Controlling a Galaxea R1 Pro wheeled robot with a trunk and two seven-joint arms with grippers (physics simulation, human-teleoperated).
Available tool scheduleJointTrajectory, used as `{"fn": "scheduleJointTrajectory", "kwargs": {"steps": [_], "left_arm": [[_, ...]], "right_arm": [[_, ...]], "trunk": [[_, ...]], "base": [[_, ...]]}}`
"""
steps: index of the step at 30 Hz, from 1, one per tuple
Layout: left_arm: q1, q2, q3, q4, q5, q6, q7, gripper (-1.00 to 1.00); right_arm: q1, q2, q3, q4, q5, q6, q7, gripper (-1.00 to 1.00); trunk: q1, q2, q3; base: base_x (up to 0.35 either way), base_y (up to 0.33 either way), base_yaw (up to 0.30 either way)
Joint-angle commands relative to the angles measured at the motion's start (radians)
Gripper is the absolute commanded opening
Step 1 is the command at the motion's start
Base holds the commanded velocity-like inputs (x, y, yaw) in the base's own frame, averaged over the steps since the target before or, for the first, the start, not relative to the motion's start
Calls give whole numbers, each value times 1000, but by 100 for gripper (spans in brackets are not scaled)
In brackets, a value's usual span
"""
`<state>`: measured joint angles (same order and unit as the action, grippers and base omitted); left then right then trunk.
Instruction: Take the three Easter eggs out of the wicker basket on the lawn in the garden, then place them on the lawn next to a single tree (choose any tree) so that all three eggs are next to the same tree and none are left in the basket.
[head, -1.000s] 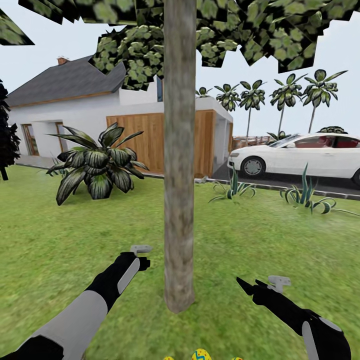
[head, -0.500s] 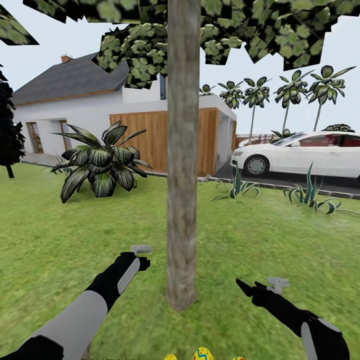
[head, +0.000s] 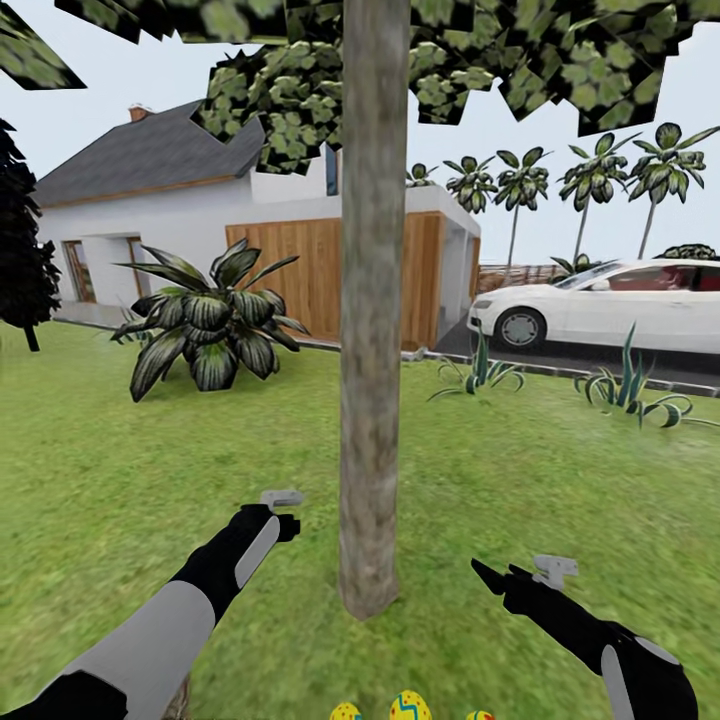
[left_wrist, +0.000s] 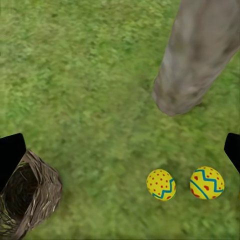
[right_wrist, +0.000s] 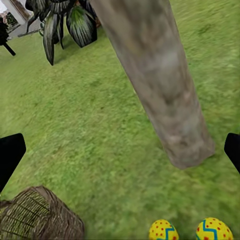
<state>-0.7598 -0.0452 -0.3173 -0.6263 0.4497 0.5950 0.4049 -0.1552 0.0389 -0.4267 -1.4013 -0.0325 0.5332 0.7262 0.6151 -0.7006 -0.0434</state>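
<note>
Lawn (head: 560, 470): a wide stretch of mottled green grass is spread under everything, running far to a house and a white car (head: 610, 305).
Tree (head: 372, 330): the pale grey-brown trunk is planted mid-scene, its foot in the grass between the two arms.
Wicker basket (left_wrist: 27, 202): it is set on the grass near the robot, to the left of the eggs and well apart from the trunk; what can be seen of its inside looks empty.
Easter eggs (head: 410, 706): three yellow tops are seen in the head view at the near edge, just short of the trunk's foot; two are shown whole in the left wrist view, lying side by side on the grass.
Left claw (head: 283, 505): held above the grass left of the trunk, fingers spread apart, nothing gripped.
Right claw (head: 520, 578): held right of the trunk, fingers likewise apart and empty.
Step in hand: the placing is judged done, all three eggs lying by one tree.
Next move: only a check that the basket holds nothing seems called for.
</note>
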Motion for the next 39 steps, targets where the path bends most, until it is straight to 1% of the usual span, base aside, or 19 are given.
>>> {"fn": "scheduleJointTrajectory", "kwargs": {"steps": [1, 11, 21, 29, 34, 37, 39], "left_arm": [[-1, 1, -5, -1, 10, 2, 9, 100], [-1, 1, -5, -1, 12, 3, 9, 100], [-1, 1, -5, -1, 12, 3, 10, 100], [0, 2, -5, 4, 15, 3, 9, 100], [4, 4, -6, 50, 14, -8, 9, 100], [10, 7, -7, 105, 12, -53, 2, 100], [12, 8, -8, 151, 11, -96, 0, 100]], "right_arm": [[-1, 1, -3, -1, -3, 8, 4, 100], [-1, 1, -4, -1, -5, 7, 5, 100], [-1, 0, -6, -1, -3, 7, 5, 100], [0, 0, -6, -7, -10, 6, 8, 100], [0, -6, -11, -18, -11, 6, 10, 100], [1, -10, -18, -20, -9, 7, 8, 100], [1, -11, -20, -18, -6, 7, 7, 100]], "trunk": [[-4, 6, 0], [-42, 76, 25], [-80, 146, 55], [-111, 202, 80], [-130, 237, 96], [-142, 258, 105], [-149, 272, 112]], "base": [[0, 0, 64], [0, 0, 54], [0, 0, 8], [0, 0, 0], [0, 0, 0], [0, 0, 0], [0, 0, 0]]}}
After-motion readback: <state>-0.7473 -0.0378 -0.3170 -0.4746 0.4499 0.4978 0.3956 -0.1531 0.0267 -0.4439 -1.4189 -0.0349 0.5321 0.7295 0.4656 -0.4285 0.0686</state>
